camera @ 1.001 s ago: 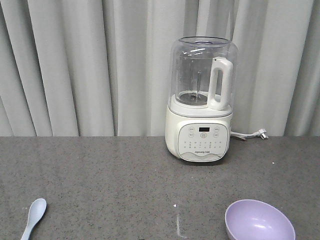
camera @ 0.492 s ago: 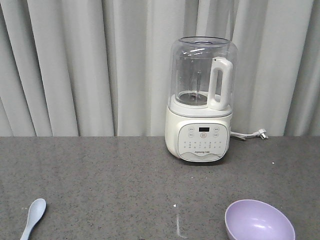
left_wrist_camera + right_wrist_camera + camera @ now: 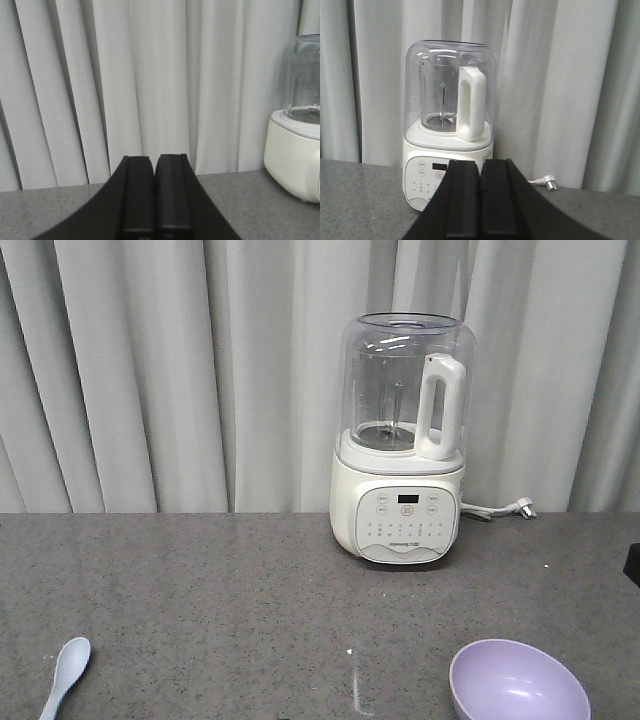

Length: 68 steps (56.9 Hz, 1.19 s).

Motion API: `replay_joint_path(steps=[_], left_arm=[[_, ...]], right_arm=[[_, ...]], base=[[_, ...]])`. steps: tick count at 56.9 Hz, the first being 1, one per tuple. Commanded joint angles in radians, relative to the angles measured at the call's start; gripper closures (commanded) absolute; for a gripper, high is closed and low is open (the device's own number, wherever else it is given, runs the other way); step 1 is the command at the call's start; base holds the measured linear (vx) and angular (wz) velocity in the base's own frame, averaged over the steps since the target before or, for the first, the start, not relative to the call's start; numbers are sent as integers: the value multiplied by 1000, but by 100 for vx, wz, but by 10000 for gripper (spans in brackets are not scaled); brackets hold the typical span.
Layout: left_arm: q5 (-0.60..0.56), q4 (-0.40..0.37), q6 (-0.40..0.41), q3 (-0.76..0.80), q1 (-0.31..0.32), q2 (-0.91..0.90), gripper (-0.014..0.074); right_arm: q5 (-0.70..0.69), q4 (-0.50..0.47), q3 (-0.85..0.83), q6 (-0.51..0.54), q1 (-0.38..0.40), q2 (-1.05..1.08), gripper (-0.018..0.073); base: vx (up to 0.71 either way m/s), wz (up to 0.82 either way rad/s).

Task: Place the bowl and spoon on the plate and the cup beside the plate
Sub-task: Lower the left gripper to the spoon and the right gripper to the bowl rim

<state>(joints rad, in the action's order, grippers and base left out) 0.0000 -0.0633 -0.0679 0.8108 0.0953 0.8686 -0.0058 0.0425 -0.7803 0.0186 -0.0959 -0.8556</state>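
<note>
**Two grippers pressed together; one bowl, one spoon on the counter**

Grippers, 2.
- My left gripper (image 3: 154, 167): black fingers (image 3: 138, 195) pressed flat together, with nothing between them. It points at the curtain (image 3: 100, 85) over the counter (image 3: 40, 210). The blender (image 3: 295, 155) stands off to its right, cut by the frame edge.
- My right gripper (image 3: 480, 170): fingers (image 3: 497, 200) likewise together and holding nothing. It is aimed straight at the blender, and its tips cover the right part of the control panel.

Bowl (image 3: 518, 682), 1. Lavender, upright and mouth up, on the counter at the lower right of the front view. It sits nearer the camera than the blender and a little to that machine's right, well apart from it. Neither wrist view shows it, so I cannot tell how it lies relative to either pair of jaws.

Spoon (image 3: 62, 675), 1. Pale blue, lying flat at the lower left of the front view, scoop end away from the camera and handle cut by the bottom edge. It is well apart from the bowl, on the opposite side of the counter. Its position relative to my jaws cannot be told either.

Other items.
- Blender, 1: white base, clear jug, white handle, set against the curtain.
- Plug (image 3: 520, 507), 1: lying on the counter just right of the blender base.
- Dark shape (image 3: 632, 565), 1: cut by the right edge of the front view, not identifiable.
</note>
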Motion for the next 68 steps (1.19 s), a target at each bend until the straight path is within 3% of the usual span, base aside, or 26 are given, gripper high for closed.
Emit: replay_joint_path(steps=[1,13,18,27,32,38,45,54,62,68], left_arm=[[-92,-7,10,33,1,-10,456],[-89,-7,10,33,1,-10,167],[-94,-7,10,33,1,-10,78],[-117,-7,10,33,1,-10,48],[-111,-7,25,33,1,-10,57],[-97,-7,27,33,1,-10,59],[-61,-7,27,33,1,-10,59],[-33,-7,27,33,1,-10,59],[-27,-7,27,33,1,-10,59],[46,-7,29,34,1,-10,59]], right_arm=[[-82,5,-37,0,1,5,373],[-100,3,-37,0,1,5,-62],[-128,3,-37,0,1,5,-168],[-73,-22,-41,-47,1,5,-156],[145,-100,-96,-132,15,-3,-122],[410,-112,-185,-232,84,-74,-59],[592,-112,-241,-229,160,-187,-2],[674,-106,-244,-185,172,-319,2],[691,-185,-244,-100,172,-395,2],[668,-206,-244,-83,172,-403,2]], base=[[0,0],[0,0],[0,0],[0,0],[0,0],[0,0],[0,0],[0,0],[0,0],[0,0]])
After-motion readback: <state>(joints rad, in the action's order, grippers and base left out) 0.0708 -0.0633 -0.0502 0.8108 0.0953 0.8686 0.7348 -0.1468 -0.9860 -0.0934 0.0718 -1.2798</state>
